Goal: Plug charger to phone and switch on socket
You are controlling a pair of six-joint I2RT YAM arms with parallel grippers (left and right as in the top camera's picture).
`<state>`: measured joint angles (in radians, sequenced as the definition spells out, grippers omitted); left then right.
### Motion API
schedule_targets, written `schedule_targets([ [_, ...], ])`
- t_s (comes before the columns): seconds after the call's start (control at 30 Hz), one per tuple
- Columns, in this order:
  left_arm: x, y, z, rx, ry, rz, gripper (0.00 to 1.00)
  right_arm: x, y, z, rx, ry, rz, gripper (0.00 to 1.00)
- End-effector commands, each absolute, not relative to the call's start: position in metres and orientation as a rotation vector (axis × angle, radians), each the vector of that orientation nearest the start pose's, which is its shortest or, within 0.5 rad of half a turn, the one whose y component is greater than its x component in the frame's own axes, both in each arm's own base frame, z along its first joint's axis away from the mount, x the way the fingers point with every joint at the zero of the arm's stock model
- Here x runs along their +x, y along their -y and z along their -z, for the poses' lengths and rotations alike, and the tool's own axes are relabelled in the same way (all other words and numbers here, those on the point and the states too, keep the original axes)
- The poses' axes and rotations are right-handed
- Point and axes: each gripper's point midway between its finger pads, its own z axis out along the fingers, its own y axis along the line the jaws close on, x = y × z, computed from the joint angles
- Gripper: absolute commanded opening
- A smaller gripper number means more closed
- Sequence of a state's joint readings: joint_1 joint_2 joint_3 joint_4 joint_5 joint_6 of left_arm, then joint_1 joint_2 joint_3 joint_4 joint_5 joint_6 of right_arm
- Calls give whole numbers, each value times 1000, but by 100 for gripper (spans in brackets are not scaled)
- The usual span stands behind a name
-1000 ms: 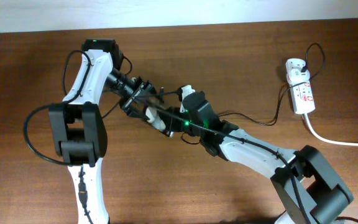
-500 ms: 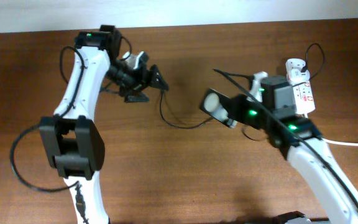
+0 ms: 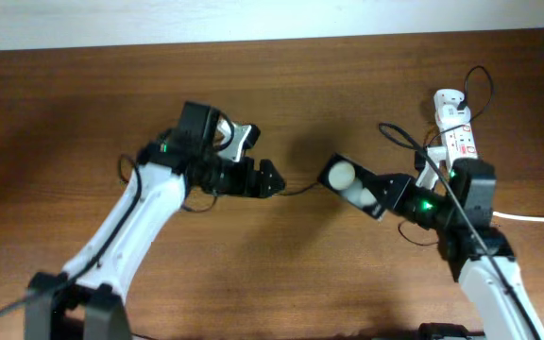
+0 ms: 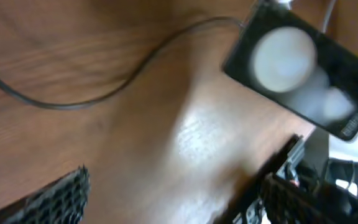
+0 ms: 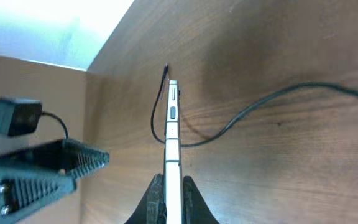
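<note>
Overhead faces down — wrist views share the phone (image 4: 303, 74) close-up.

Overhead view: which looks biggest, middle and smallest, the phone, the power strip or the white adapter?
1. Phone and power strip: they look about alike, and the phone, held in the right gripper, may sit nearer the camera, so no ranking.
2. White adapter: clearly smallest.

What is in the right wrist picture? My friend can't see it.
The right claw grips a phone edge-on over a wooden table. A thin black cable curves across the table beside it.
</note>
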<state>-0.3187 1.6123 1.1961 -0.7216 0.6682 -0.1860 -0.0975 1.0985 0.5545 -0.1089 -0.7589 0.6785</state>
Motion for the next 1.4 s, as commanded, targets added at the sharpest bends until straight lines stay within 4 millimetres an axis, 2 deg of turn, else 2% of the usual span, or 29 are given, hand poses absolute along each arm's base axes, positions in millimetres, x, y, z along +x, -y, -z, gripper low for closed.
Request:
schedule_targets([
  [0.0,293,231,-150,484,-2468,1274,93,309,-93,-156,569,-2106,-1318,4],
  [0.1,302,238,-131,402,-2307,1352,93,315,-100,-165,569,-1989,-1390,4],
  [0.13,305,238,-131,369,-2273,1362,98,317,-103,-165,575,-1983,-1396,4],
  [0.27,327,222,-116,217,-2306,1185,99,324,-131,-168,475,-1962,-1454,4],
  [0.3,333,215,-111,175,-2319,1117,99,325,-145,-162,438,-1979,-1479,4],
  [0.33,332,216,-111,180,-2320,1126,99,327,-151,-152,463,-2001,-1483,4],
  [0.4,328,222,-117,209,-2301,1180,99,331,-163,-138,485,-2018,-1498,4],
  [0.47,332,226,-127,190,-2264,1228,99,336,-174,-137,459,-1989,-1516,4],
  [0.53,330,234,-141,248,-2199,1296,99,338,-186,-134,437,-1971,-1518,4],
  [0.6,330,234,-142,224,-2204,1311,99,339,-195,-142,394,-1924,-1541,4],
  [0.73,332,234,-144,200,-2201,1318,99,340,-200,-156,366,-1861,-1558,4],
  [0.87,349,239,-178,138,-2055,1394,99,338,-208,-165,365,-1828,-1582,4],
  [0.93,356,239,-179,77,-2044,1421,99,339,-208,-176,354,-1780,-1604,4],
  [1.03,365,243,-186,14,-1992,1494,99,342,-208,-183,386,-1762,-1635,4],
  [1.1,370,245,-183,-28,-1977,1540,99,344,-209,-196,373,-1714,-1653,4],
  [1.17,373,249,-182,-51,-1958,1602,99,347,-209,-197,381,-1710,-1647,4],
  [1.23,376,253,-193,-46,-1882,1668,99,348,-212,-189,392,-1730,-1645,4],
  [1.37,377,254,-186,-82,-1899,1693,99,354,-227,-188,384,-1736,-1655,4],
])
